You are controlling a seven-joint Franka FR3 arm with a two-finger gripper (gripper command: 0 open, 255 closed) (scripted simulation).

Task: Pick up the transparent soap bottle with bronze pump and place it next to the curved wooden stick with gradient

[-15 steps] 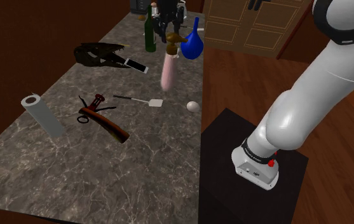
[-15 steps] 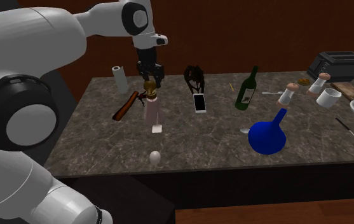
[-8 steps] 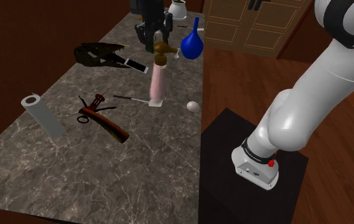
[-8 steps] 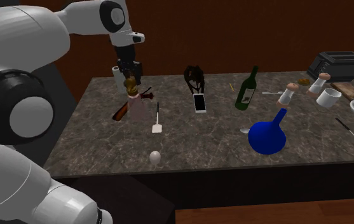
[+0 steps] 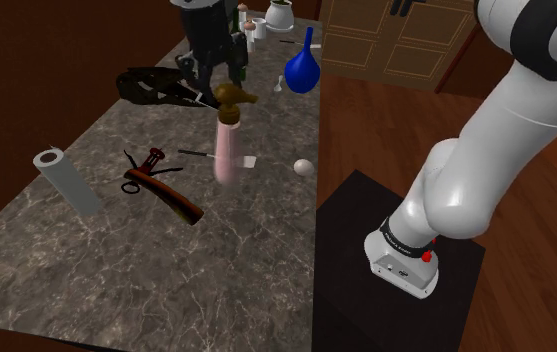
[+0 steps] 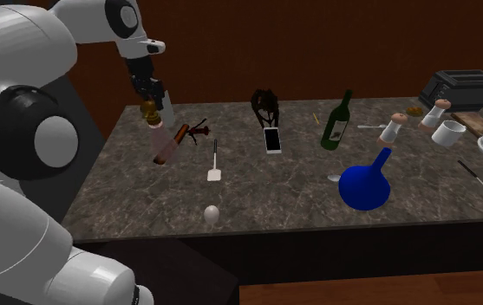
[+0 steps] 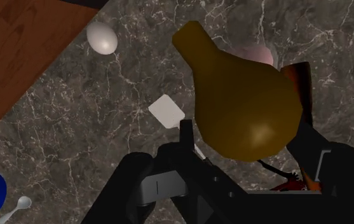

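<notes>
The soap bottle [image 5: 226, 152] has a pale pink see-through body and a bronze pump [image 5: 234, 97]. My gripper [image 5: 222, 88] is shut on the pump, and the bottle hangs below it, slightly tilted, above the marble table [image 5: 256, 260]. The curved wooden stick [image 5: 172, 198], dark brown fading to orange, lies on the table just to the shoulder view's left of the bottle. In the second exterior view the bottle [image 6: 163, 146] overlaps the stick [image 6: 181, 133] under the gripper [image 6: 153, 100]. From the wrist the pump [image 7: 245, 108] sits between the fingers of the gripper [image 7: 251, 156], with the stick [image 7: 298, 79] beneath.
A white spatula [image 5: 247, 161], an egg [image 5: 304, 166] and a blue vase [image 5: 303, 68] lie on the stand's side. Dark red scissors-like tools [image 5: 149, 162] and a paper roll [image 5: 68, 181] sit beyond the stick. A phone [image 6: 271, 139] and a green wine bottle [image 6: 336, 121] stand further off.
The arm has carried the bottle from above the spatula to just beside the wooden stick. The gripper has stayed shut on the pump.
</notes>
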